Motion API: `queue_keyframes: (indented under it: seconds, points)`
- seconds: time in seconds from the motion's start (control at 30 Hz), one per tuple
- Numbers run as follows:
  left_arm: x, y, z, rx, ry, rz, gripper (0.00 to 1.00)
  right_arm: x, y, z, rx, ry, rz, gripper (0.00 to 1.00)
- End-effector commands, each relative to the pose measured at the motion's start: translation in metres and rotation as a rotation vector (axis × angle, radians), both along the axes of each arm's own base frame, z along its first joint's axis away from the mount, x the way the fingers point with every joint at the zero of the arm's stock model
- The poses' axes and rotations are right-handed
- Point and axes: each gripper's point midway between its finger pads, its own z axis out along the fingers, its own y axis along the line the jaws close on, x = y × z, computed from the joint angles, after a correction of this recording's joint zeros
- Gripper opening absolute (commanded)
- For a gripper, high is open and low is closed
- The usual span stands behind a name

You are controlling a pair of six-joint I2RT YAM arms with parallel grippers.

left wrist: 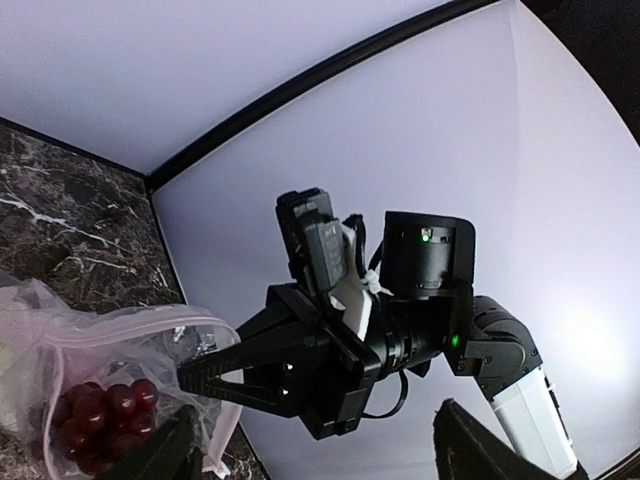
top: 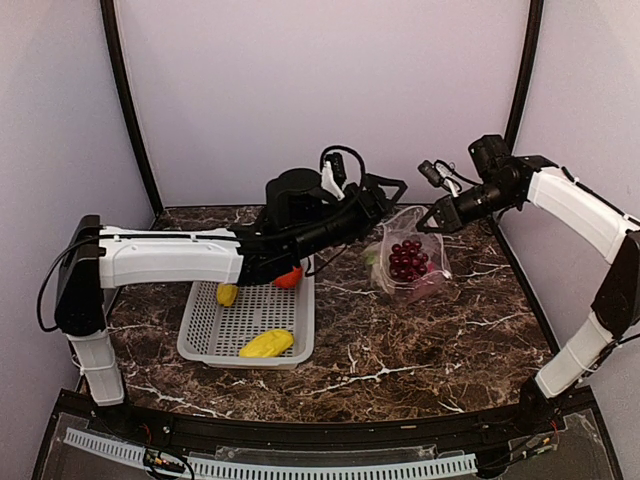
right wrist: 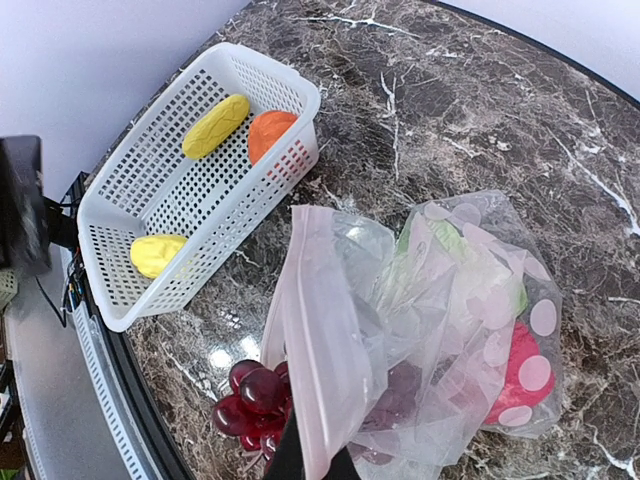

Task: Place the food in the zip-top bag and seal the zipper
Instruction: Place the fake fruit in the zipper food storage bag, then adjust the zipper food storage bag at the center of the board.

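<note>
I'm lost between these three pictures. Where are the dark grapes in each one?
Top view: the grapes sit right of centre, inside the clear bag.
Left wrist view: bottom left corner, seen through the bag's plastic.
Right wrist view: bottom edge, left of centre, beside the bag's mouth.
Shared landmark: the clear bag shows in all three.

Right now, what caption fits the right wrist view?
Right gripper holds the zip-top bag by its mouth; two yellow fruits and an orange piece lie in the basket.
</note>
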Motion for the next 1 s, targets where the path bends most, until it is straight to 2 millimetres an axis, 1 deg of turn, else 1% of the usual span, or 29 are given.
queue_keyframes:
  seconds: [0.0,0.03,0.07,0.1,0.13,0.17,0.2,0.23,0.27,0.3,0.33,0.37,0.4,0.43,0.47,0.5,0.53,0.57,0.6,0.63,0.7,0.87,0.9,0.93,0.97]
  points:
    - [-0.005,0.046,-0.017,0.230,-0.086,0.112,0.65,-0.003,0.000,0.026,0.031,-0.074,-0.001,0.00]
    - [-0.010,0.049,-0.026,0.262,-0.078,0.108,0.60,-0.003,0.001,0.027,0.036,-0.075,0.002,0.00]
    - [-0.013,0.051,-0.041,0.300,-0.070,0.103,0.52,-0.004,0.001,0.026,0.040,-0.074,0.004,0.00]
    - [-0.016,0.049,-0.050,0.320,-0.064,0.093,0.48,-0.004,0.002,0.026,0.045,-0.073,0.006,0.00]
    - [-0.021,0.047,-0.064,0.349,-0.050,0.077,0.42,-0.004,0.002,0.026,0.047,-0.073,0.007,0.00]
    - [-0.023,0.046,-0.070,0.362,-0.044,0.068,0.38,-0.004,0.003,0.026,0.049,-0.073,0.008,0.00]
    - [-0.027,0.041,-0.081,0.385,-0.034,0.047,0.37,-0.003,0.003,0.026,0.050,-0.072,0.008,0.00]
    - [-0.028,0.038,-0.085,0.393,-0.032,0.039,0.36,-0.004,0.003,0.026,0.049,-0.072,0.009,0.00]
    - [-0.031,0.033,-0.095,0.411,-0.023,0.021,0.36,-0.003,0.002,0.026,0.047,-0.074,0.007,0.00]
    - [-0.032,0.030,-0.097,0.412,-0.017,0.013,0.36,-0.003,0.002,0.025,0.044,-0.074,0.006,0.00]
    - [-0.033,0.026,-0.107,0.426,-0.006,0.003,0.36,-0.003,0.002,0.025,0.043,-0.075,0.005,0.00]
    - [-0.034,0.023,-0.109,0.422,0.003,-0.005,0.35,-0.004,0.002,0.024,0.043,-0.075,0.006,0.00]
    - [-0.034,0.019,-0.118,0.431,0.014,-0.012,0.35,-0.004,0.002,0.024,0.042,-0.077,0.005,0.00]
    - [-0.034,0.016,-0.120,0.426,0.022,-0.022,0.36,-0.004,0.001,0.024,0.042,-0.077,0.005,0.00]
    - [-0.033,0.012,-0.129,0.437,0.032,-0.028,0.36,-0.005,0.001,0.023,0.043,-0.076,0.006,0.00]
    - [-0.034,0.009,-0.128,0.427,0.039,-0.039,0.39,-0.005,0.001,0.022,0.044,-0.075,0.008,0.00]
    - [-0.033,0.005,-0.138,0.438,0.050,-0.046,0.41,-0.006,0.002,0.021,0.046,-0.073,0.010,0.00]
    - [-0.033,0.001,-0.137,0.431,0.053,-0.054,0.43,-0.007,0.002,0.019,0.048,-0.068,0.012,0.00]
    - [-0.032,-0.001,-0.144,0.440,0.060,-0.057,0.44,-0.008,0.002,0.017,0.049,-0.064,0.015,0.00]
    - [-0.031,-0.004,-0.142,0.433,0.060,-0.059,0.44,-0.009,0.002,0.016,0.051,-0.060,0.018,0.00]
    - [-0.029,-0.008,-0.151,0.436,0.078,-0.057,0.45,-0.010,0.003,0.015,0.053,-0.059,0.022,0.00]
    - [-0.021,-0.013,-0.158,0.436,0.118,-0.020,0.41,-0.012,0.004,0.016,0.066,-0.056,0.031,0.00]
    - [-0.018,-0.012,-0.163,0.439,0.134,-0.005,0.41,-0.012,0.004,0.016,0.067,-0.057,0.031,0.00]
    - [-0.017,-0.012,-0.163,0.435,0.138,0.002,0.40,-0.013,0.004,0.016,0.068,-0.058,0.031,0.00]
    - [-0.014,-0.012,-0.168,0.446,0.146,0.012,0.39,-0.013,0.004,0.016,0.068,-0.057,0.032,0.00]
